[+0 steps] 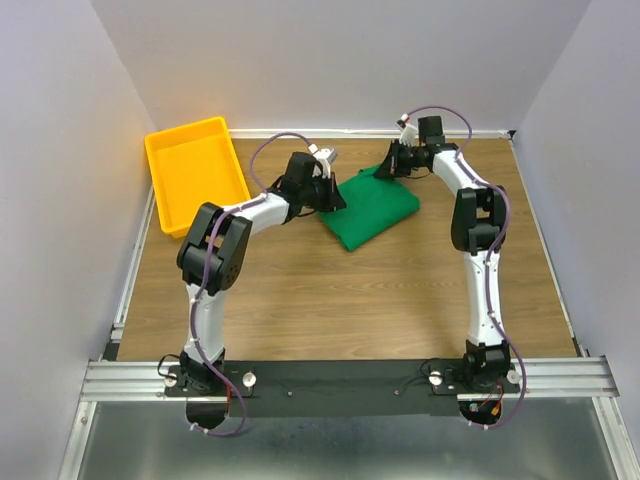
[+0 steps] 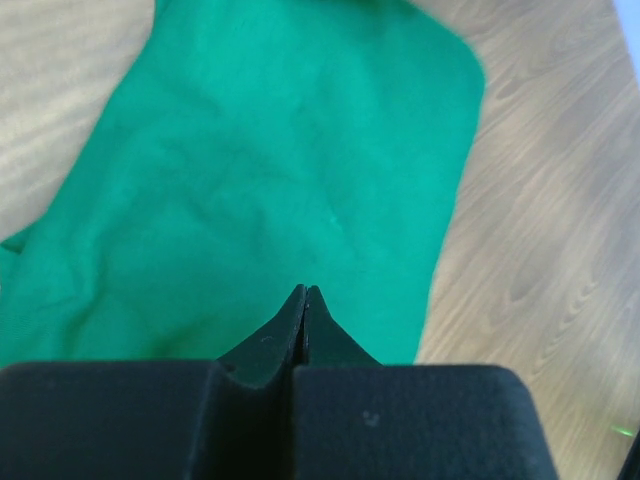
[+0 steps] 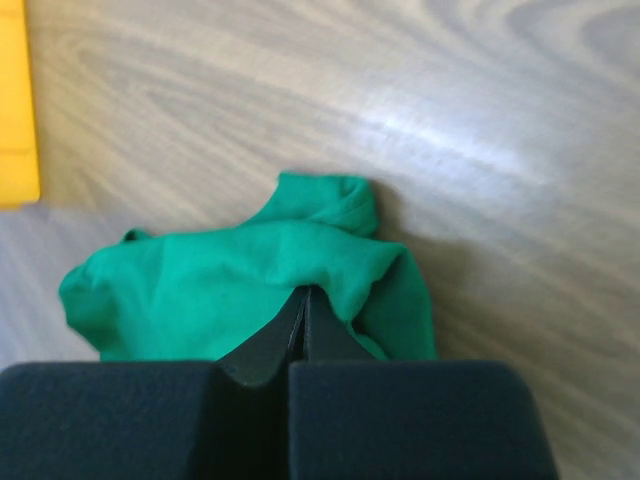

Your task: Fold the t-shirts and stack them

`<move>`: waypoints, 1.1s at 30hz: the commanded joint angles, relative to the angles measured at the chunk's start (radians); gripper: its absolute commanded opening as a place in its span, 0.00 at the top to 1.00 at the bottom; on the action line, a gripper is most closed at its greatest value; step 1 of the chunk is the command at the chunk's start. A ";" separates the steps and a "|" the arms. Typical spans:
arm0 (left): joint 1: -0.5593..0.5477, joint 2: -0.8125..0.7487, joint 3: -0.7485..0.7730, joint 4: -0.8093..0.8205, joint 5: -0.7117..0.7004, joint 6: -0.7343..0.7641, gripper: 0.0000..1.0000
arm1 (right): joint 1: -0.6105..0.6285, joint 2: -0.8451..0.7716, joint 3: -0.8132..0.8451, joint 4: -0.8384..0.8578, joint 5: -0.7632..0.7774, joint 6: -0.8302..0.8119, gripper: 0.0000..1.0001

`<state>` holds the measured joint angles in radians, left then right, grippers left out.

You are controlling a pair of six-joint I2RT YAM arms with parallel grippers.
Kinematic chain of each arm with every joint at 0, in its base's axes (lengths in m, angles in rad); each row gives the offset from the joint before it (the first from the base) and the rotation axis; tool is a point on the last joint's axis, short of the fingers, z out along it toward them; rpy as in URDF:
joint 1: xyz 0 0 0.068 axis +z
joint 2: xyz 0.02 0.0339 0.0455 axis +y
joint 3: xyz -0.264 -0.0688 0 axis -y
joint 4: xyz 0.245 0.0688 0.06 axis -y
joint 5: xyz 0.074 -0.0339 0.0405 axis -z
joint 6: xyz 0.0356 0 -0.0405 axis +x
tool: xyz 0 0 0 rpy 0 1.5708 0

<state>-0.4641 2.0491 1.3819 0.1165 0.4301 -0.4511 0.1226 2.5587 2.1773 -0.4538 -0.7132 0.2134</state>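
The green t-shirt (image 1: 375,212) lies folded into a small slanted rectangle at the back middle of the wooden table. My left gripper (image 1: 328,195) is at its left edge. In the left wrist view the jaws (image 2: 305,290) are shut with nothing seen between them, just above the flat cloth (image 2: 280,170). My right gripper (image 1: 388,165) is at the shirt's far corner. In the right wrist view its jaws (image 3: 306,292) are shut with the bunched cloth (image 3: 230,280) drawn up at the tips. No neck tag shows.
An empty yellow tray (image 1: 195,170) stands at the back left, just left of my left arm; its edge shows in the right wrist view (image 3: 15,100). Grey walls close in the table at the back and both sides. Bare wood lies between the shirt and the arm bases.
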 commanded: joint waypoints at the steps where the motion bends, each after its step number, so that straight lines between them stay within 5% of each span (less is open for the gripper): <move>1: 0.021 0.063 0.005 -0.035 -0.031 -0.008 0.99 | 0.002 0.063 0.075 -0.002 0.097 0.043 0.98; 19: 0.100 0.043 -0.027 -0.110 -0.165 -0.103 1.00 | -0.005 0.127 0.142 0.026 0.118 0.098 0.94; 33: 0.136 -0.049 -0.017 -0.055 -0.237 -0.161 1.00 | -0.040 0.127 0.156 0.079 0.152 0.110 0.79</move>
<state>-0.3408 2.0579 1.3533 0.0441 0.2512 -0.5945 0.1051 2.6465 2.3047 -0.4057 -0.6136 0.3199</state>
